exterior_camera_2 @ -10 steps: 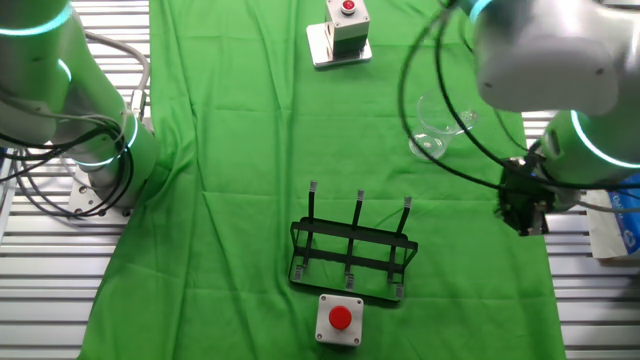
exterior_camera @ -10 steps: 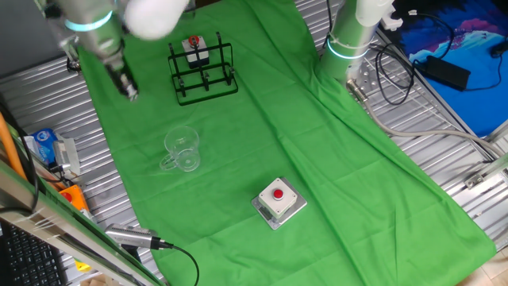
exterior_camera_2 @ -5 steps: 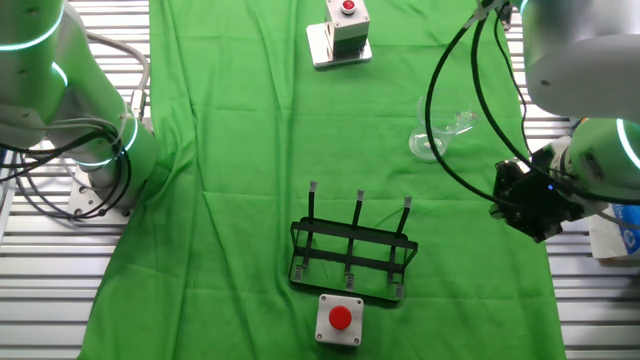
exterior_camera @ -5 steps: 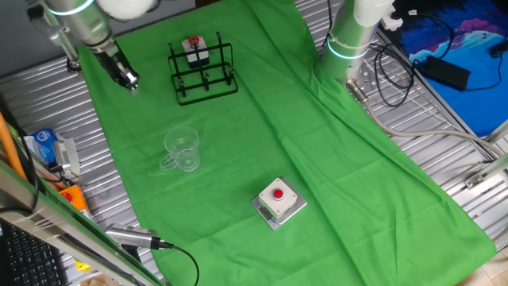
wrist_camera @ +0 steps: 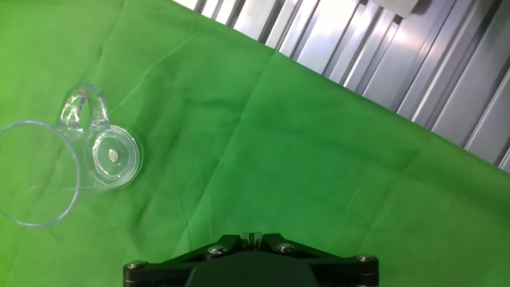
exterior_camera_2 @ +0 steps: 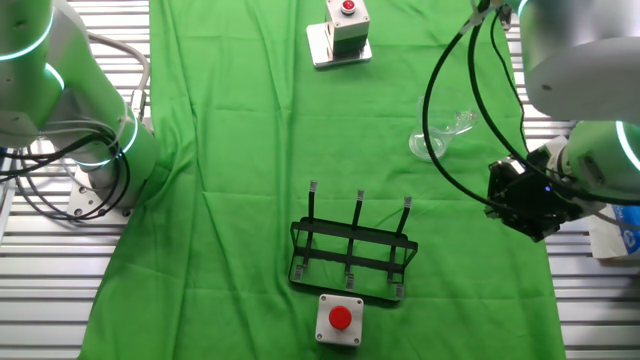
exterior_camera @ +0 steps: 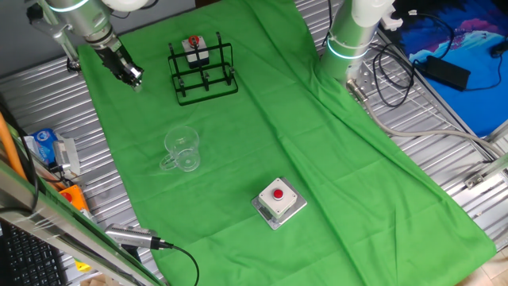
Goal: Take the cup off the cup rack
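One fixed view: the cup (exterior_camera: 182,149) stands upright on the green cloth (exterior_camera: 333,159), well apart from the cup rack (exterior_camera: 203,70), on the near side of it; my gripper (exterior_camera: 131,77) hangs off the rack's left, holding nothing. Pegs look bare, so I judge the removal done, w/ only a clean exit left: best to pull away up and off the cloth, not across the rack or the glass, so nothing gets knocked. Other fixed view: the rack (exterior_camera_2: 351,252) sits just beyond a red-button box (exterior_camera_2: 339,320) w/ all uprights empty, the cup (exterior_camera_2: 437,135) far past it; my black gripper (exterior_camera_2: 527,205) is off the rack's right, but the jaws face away, so can't tell open or closed. Hand view: only here do the cup's (wrist_camera: 70,163) rim, base and handle read clearly, plus the metal slats (wrist_camera: 414,56) beyond the cloth edge; no rack, but my fingertips show at the bottom edge.
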You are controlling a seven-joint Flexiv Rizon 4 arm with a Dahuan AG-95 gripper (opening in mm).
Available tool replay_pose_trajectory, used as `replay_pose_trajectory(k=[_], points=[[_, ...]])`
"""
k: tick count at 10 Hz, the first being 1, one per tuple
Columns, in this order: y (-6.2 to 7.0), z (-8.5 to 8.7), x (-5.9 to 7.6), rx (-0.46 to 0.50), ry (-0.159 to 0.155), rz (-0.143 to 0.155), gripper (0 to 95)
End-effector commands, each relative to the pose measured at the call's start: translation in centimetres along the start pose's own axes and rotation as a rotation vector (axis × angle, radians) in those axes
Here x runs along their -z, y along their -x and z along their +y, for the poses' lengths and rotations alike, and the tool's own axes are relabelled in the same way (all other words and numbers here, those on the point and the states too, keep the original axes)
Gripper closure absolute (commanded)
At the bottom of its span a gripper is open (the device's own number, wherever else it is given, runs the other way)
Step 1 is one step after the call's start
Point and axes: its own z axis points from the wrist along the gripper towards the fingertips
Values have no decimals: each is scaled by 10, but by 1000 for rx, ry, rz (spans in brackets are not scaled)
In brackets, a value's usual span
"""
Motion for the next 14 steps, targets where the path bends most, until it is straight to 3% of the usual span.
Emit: replay_pose_trajectory(k=[1, 14], points=[[-1, 1, 0, -8, -1, -3, 950], [-2, 1, 1, 16, -13, 4, 950]])
